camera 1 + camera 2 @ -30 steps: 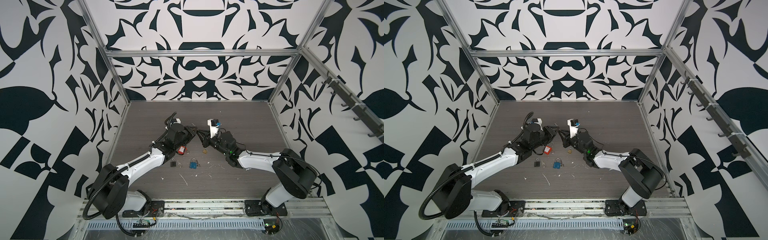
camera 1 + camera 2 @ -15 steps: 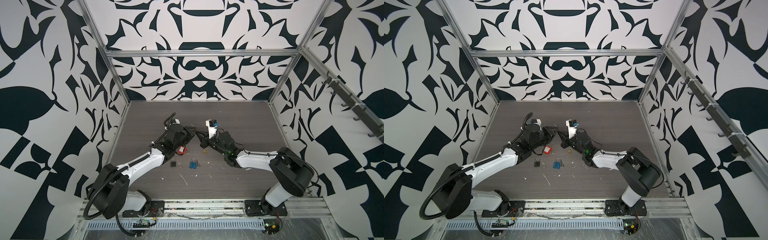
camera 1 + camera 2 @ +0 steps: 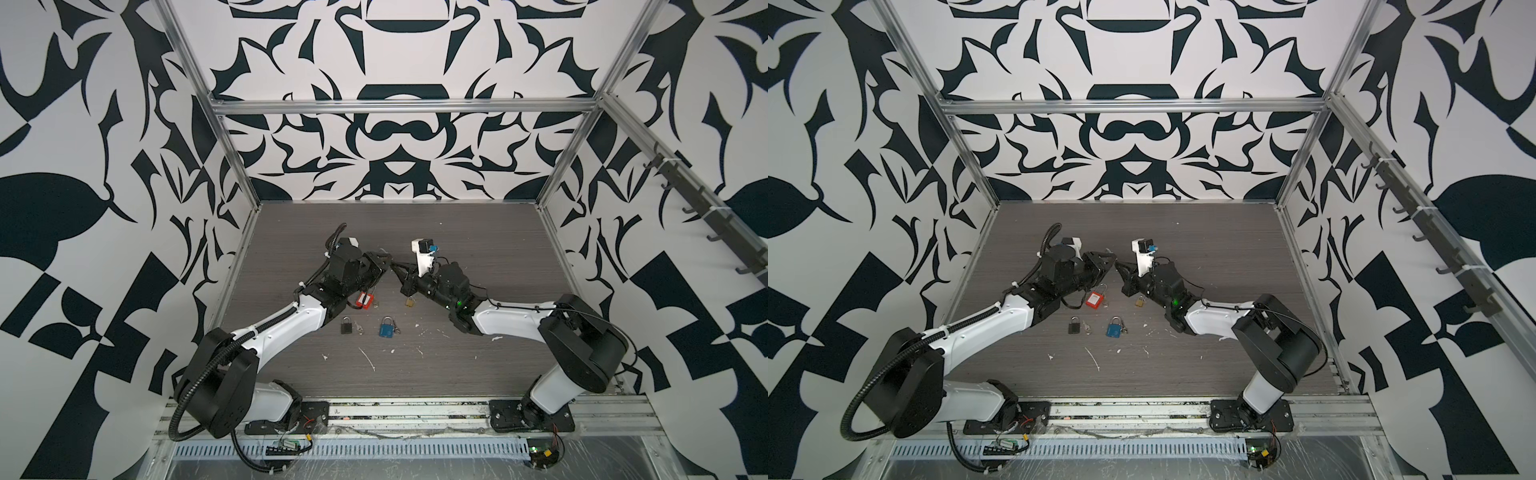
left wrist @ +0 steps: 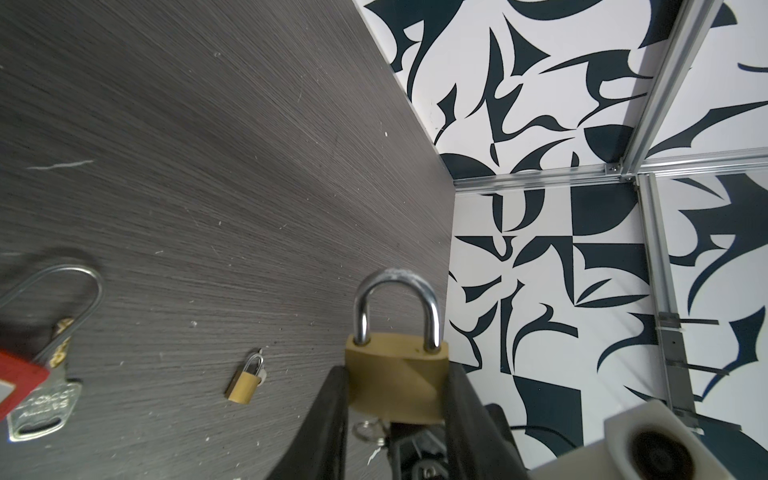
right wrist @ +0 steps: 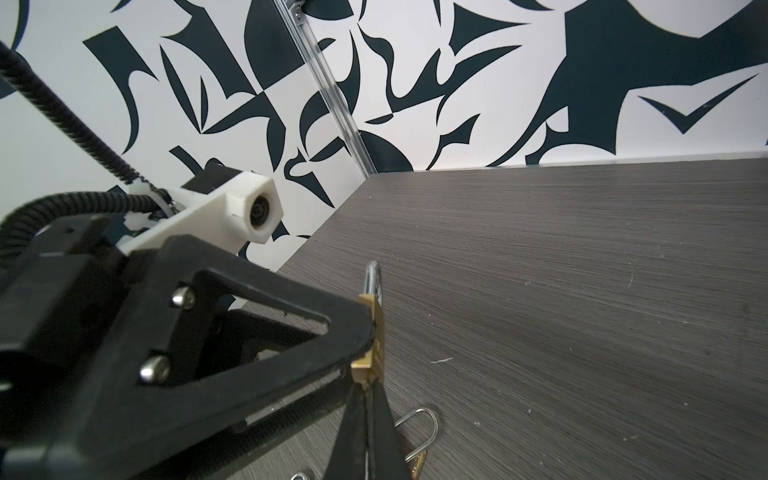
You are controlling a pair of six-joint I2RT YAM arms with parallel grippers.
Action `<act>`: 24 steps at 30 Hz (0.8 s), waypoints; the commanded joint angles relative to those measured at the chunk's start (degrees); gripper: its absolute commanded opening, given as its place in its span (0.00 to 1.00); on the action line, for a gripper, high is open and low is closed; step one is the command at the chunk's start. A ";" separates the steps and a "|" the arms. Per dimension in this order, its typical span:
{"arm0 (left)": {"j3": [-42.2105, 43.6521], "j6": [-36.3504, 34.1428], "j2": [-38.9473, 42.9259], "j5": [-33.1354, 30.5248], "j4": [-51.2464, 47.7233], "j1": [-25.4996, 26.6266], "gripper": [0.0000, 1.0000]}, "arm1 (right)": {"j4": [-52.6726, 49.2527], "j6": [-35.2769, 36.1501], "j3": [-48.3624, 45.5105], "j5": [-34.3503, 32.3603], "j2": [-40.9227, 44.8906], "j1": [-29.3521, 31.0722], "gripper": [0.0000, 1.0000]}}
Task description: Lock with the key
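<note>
1. Where left arm (image 3: 291,324) and right arm (image 3: 511,322) meet tip to tip over the middle of the table (image 3: 478,249), both top views show the contact too small to read.
2. Left gripper (image 4: 395,374): clamped on the body of a brass lock (image 4: 397,353), held off the table, shackle up with both legs in the body. The fingers cover the body's lower sides.
3. Right gripper (image 5: 365,390): pinched fully together, tips at the lock's end opposite the shackle. Whether anything sits between them, cannot tell.
4. Loose on the table, nearer the front: red lock (image 3: 1095,300), blue lock (image 3: 1113,329), black lock (image 3: 1074,326), small lock (image 3: 1139,302). The left wrist view cuts off the red lock at its edge but shows most of the shackle.
5. Key: blade hidden. Only a ring (image 4: 365,430) and a sliver of metal show under the held lock.
</note>
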State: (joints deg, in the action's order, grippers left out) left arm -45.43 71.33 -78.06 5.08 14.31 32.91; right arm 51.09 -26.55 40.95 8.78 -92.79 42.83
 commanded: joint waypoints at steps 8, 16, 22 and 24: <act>-4.13 -4.16 1.52 -8.69 -4.50 -11.06 0.00 | -3.95 -1.27 -11.27 4.00 13.31 0.24 0.00; -5.54 -2.73 -0.51 -3.46 -5.87 -10.89 0.00 | -4.71 -1.46 -9.94 3.88 13.48 0.24 0.00; -9.88 -8.50 -1.66 0.25 -17.28 -10.36 0.00 | -5.02 -1.15 -8.10 3.04 13.48 0.24 0.00; -10.27 -11.04 -0.76 0.19 -20.49 -10.35 0.00 | -6.44 -0.45 -7.65 2.49 13.86 0.23 0.00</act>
State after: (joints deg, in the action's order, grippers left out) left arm -53.67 64.69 -79.42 4.10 1.37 22.33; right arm 44.51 -27.49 30.68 11.79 -80.40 42.85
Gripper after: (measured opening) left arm 0.042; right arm 0.042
